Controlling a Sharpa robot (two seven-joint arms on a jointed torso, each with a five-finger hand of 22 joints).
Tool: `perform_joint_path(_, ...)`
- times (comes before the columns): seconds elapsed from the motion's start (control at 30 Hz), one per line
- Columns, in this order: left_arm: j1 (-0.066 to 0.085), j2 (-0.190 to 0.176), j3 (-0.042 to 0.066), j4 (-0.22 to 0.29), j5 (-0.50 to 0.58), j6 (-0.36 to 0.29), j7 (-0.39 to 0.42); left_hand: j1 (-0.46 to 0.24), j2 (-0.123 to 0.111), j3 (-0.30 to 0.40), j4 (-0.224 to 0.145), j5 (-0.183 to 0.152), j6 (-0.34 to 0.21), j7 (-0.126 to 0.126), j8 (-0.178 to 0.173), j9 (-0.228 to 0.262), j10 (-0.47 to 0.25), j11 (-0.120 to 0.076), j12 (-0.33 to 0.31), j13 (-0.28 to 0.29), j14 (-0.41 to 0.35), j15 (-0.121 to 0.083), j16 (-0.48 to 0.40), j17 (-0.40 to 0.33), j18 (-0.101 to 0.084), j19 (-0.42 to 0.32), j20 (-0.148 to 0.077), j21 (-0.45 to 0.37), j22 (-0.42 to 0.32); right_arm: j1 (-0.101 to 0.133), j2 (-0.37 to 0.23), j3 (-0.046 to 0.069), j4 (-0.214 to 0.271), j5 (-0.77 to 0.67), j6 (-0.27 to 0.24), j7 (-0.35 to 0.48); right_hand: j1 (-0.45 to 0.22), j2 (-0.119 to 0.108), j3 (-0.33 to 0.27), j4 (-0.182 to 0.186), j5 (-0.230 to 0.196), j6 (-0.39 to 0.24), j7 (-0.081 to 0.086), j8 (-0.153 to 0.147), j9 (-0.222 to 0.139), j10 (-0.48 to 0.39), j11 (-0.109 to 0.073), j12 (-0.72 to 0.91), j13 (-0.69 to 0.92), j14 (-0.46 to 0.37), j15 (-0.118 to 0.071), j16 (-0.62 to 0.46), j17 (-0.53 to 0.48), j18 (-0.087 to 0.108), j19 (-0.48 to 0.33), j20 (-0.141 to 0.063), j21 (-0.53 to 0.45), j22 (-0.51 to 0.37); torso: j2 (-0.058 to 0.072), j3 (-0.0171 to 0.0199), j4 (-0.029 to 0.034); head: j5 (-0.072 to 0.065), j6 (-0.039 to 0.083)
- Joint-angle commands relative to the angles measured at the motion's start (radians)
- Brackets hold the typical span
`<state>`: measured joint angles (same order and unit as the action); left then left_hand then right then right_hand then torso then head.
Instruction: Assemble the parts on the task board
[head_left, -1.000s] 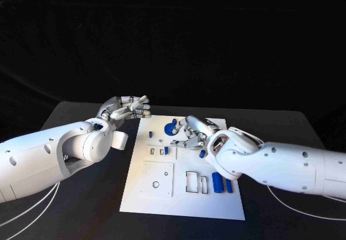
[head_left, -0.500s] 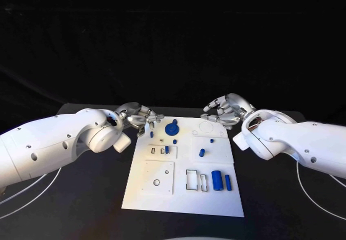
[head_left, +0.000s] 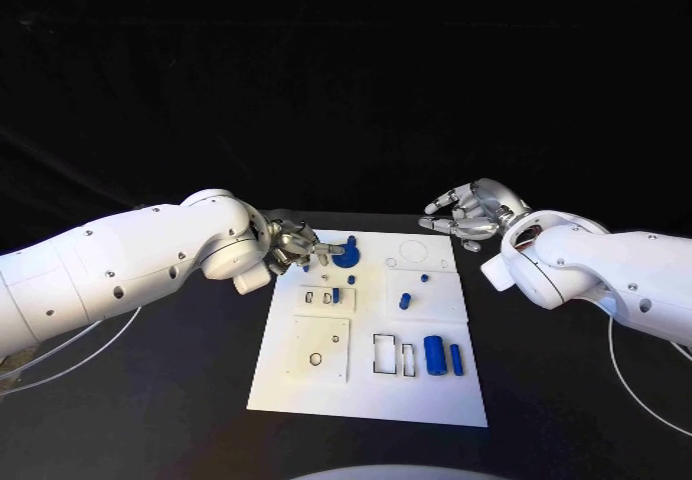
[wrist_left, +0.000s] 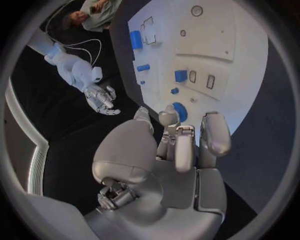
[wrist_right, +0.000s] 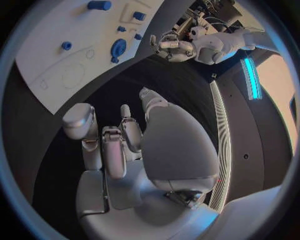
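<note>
Fingers (head_left: 309, 243) of left hand (head_left: 294, 245) curled, empty, over task board (head_left: 368, 390) edge.

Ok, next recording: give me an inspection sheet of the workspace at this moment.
Surface: black table, bare around the board.
Job's things: white rectangular task board; round blue disc part at its far end, blue cylinder part beside a rectangular slot.
Clutter: nothing seen.
Robot hands: left robot hand at the board's far left edge, holding nothing; right robot hand off the far right corner, empty.
Cables: white cables under both arms.
Surroundings: dark backdrop.
</note>
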<state>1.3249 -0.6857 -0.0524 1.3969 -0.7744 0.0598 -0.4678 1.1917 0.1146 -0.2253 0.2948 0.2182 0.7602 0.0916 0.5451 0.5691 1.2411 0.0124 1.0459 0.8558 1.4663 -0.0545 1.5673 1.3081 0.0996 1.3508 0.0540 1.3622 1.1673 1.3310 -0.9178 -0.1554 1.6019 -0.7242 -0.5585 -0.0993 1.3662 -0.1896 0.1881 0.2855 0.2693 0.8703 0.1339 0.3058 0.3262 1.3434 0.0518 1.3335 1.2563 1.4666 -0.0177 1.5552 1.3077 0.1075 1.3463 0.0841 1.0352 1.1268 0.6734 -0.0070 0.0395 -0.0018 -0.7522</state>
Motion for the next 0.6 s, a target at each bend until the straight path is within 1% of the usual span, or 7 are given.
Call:
perform_joint_path(0.03, 0.011, 0.024, -0.005, -0.019, -0.029, 0.096, -0.113, 0.017, 0.029, -0.017, -0.001, 0.005, -0.017, 0.009, -0.011, -0.015, -0.106, 0.009, -0.121, -0.142, 0.099, 0.014, -0.005, 0.244, -0.036, 0.050, 0.014, 0.052, 0.093, 0.000, 0.000, 0.000, -0.003, 0.005, 0.027, -0.002, -0.004, -0.004, 0.007, 0.000, 0.004, -0.006, -0.002, 0.003, 0.002, -0.009, -0.002, -0.004, -0.001, 0.090, -0.003, -0.005, 0.210, 0.015, -0.006, -0.001, -0.005, -0.001, -0.001, 0.0012, -0.0010, 0.003, -0.006)
perform_joint_path(0.07, 0.014, 0.032, -0.007, -0.025, -0.026, 0.106, -0.123, 0.036, 0.036, -0.025, -0.002, 0.017, -0.038, 0.017, -0.018, -0.023, -0.149, 0.015, -0.161, -0.183, 0.090, 0.018, -0.022, 0.212, -0.035, 0.051, 0.018, 0.054, 0.094, 0.000, 0.000, 0.000, -0.004, 0.004, 0.028, -0.003, -0.004, -0.004, 0.007, 0.000, 0.004, -0.006, -0.002, 0.003, 0.002, -0.009, -0.002, -0.004, -0.001, 0.090, -0.003, -0.005, 0.210, 0.015, -0.006, -0.001, -0.005, -0.001, -0.001, 0.0012, -0.0012, 0.003, -0.008)
perform_joint_path(0.27, 0.024, 0.064, -0.013, -0.048, -0.010, 0.157, -0.168, 0.125, 0.075, -0.016, -0.006, 0.050, -0.069, 0.022, -0.016, -0.042, -0.168, 0.020, -0.164, -0.196, 0.082, 0.021, -0.043, 0.180, -0.044, 0.086, 0.022, 0.083, 0.148, 0.000, -0.002, 0.000, -0.006, -0.003, 0.029, -0.013, -0.005, -0.006, 0.006, 0.001, 0.004, -0.007, -0.002, 0.004, 0.002, -0.008, -0.002, -0.004, -0.001, 0.090, -0.003, -0.006, 0.210, 0.015, -0.006, -0.001, -0.007, -0.002, 0.001, 0.0012, -0.0009, 0.004, -0.013)
perform_joint_path(0.33, 0.027, 0.073, -0.014, -0.055, -0.015, 0.182, -0.182, 0.151, 0.074, -0.009, -0.004, 0.032, -0.061, 0.020, -0.007, -0.045, -0.135, 0.017, -0.112, -0.145, 0.089, 0.018, -0.031, 0.201, -0.053, 0.109, 0.021, 0.105, 0.190, 0.000, -0.002, 0.000, -0.007, -0.004, 0.030, -0.017, -0.005, -0.006, 0.006, 0.001, 0.004, -0.007, -0.002, 0.004, 0.002, -0.008, -0.002, -0.004, -0.001, 0.090, -0.003, -0.006, 0.210, 0.015, -0.006, -0.001, -0.007, -0.002, 0.002, 0.0009, -0.0004, 0.004, -0.016)
perform_joint_path(0.43, 0.029, 0.084, -0.017, -0.062, -0.030, 0.223, -0.196, 0.122, 0.086, -0.018, -0.003, 0.003, -0.050, 0.015, 0.016, -0.045, -0.012, 0.012, 0.072, 0.059, 0.102, 0.016, -0.003, 0.250, -0.079, 0.171, 0.018, 0.165, 0.311, 0.000, -0.004, 0.000, -0.008, -0.007, 0.032, -0.022, -0.006, -0.006, 0.006, 0.001, 0.004, -0.008, -0.002, 0.004, 0.002, -0.008, -0.002, -0.004, -0.001, 0.090, -0.003, -0.006, 0.210, 0.015, -0.006, -0.001, -0.006, -0.001, 0.003, 0.0018, 0.0007, 0.004, -0.019)
perform_joint_path(0.5, 0.031, 0.094, -0.021, -0.068, -0.039, 0.241, -0.202, 0.107, 0.096, -0.023, -0.003, -0.006, -0.046, 0.010, 0.033, -0.040, 0.030, 0.009, 0.143, 0.142, 0.104, 0.014, 0.003, 0.263, -0.085, 0.185, 0.017, 0.180, 0.341, 0.000, -0.004, 0.000, -0.009, -0.009, 0.033, -0.025, -0.006, -0.006, 0.006, 0.001, 0.004, -0.008, -0.002, 0.004, 0.002, -0.008, -0.002, -0.004, -0.001, 0.090, -0.003, -0.006, 0.210, 0.015, -0.006, -0.001, -0.006, -0.001, 0.002, 0.0020, 0.0008, 0.005, -0.022)
perform_joint_path(0.6, 0.032, 0.107, -0.024, -0.078, -0.048, 0.250, -0.206, 0.106, 0.100, -0.024, -0.003, -0.001, -0.040, 0.007, 0.048, -0.033, 0.037, 0.006, 0.162, 0.163, 0.104, 0.012, 0.003, 0.263, -0.087, 0.188, 0.015, 0.183, 0.347, 0.000, -0.004, 0.000, -0.010, -0.011, 0.034, -0.028, -0.006, -0.006, 0.006, 0.001, 0.004, -0.008, -0.002, 0.004, 0.002, -0.007, -0.002, -0.004, 0.000, 0.090, -0.003, -0.006, 0.210, 0.015, -0.005, -0.001, -0.006, -0.001, 0.002, 0.0008, 0.0004, 0.007, -0.026)
